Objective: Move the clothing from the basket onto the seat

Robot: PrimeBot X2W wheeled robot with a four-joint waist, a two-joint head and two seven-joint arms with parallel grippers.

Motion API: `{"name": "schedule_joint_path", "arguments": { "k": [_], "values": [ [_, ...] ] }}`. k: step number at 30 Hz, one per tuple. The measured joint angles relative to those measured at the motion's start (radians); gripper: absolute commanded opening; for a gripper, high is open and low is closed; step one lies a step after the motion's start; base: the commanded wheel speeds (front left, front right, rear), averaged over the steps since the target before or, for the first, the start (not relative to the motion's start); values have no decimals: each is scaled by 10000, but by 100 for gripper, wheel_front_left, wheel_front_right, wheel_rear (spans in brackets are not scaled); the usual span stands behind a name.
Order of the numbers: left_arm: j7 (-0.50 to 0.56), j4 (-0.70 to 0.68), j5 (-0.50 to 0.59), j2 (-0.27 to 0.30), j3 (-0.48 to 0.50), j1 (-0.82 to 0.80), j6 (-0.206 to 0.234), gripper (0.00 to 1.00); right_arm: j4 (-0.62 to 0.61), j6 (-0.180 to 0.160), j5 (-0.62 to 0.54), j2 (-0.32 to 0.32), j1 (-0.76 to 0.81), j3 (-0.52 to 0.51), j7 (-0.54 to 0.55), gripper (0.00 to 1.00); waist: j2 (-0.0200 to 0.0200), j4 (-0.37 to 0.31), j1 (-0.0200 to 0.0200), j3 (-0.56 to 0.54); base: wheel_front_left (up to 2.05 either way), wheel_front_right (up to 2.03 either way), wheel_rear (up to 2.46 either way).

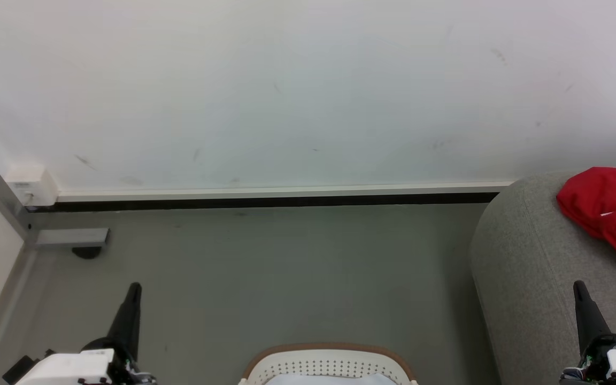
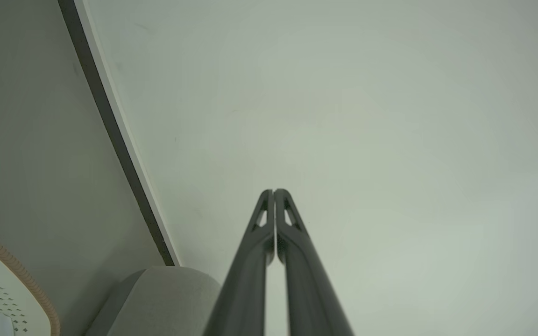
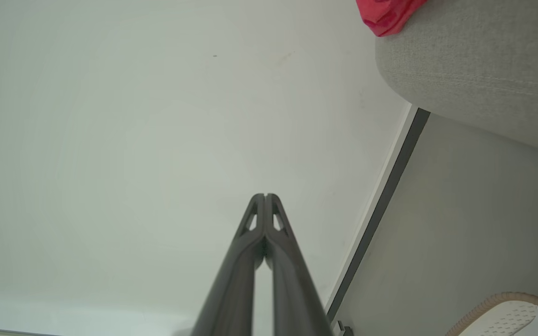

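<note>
**Red clothing (image 1: 607, 206) lies on the seat (image 1: 527, 256)**

The left gripper (image 1: 135, 289) and right gripper (image 1: 579, 286) point at the far wall, fingers pressed together and empty, seemingly a rest pose. The clothing is bunched at far right. The basket (image 1: 329, 348) sits near, centre, its contents mostly out of frame.
</note>
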Motion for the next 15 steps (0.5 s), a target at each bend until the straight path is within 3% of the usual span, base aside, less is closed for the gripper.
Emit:
{"name": "schedule_joint_path", "arguments": {
  "k": [15],
  "values": [
    [130,-29,-445,-19,119,-70,-2,0,0,0,577,-29,-47,13,98,0,0,-7,0,50,0,0,0]
  ]
}}
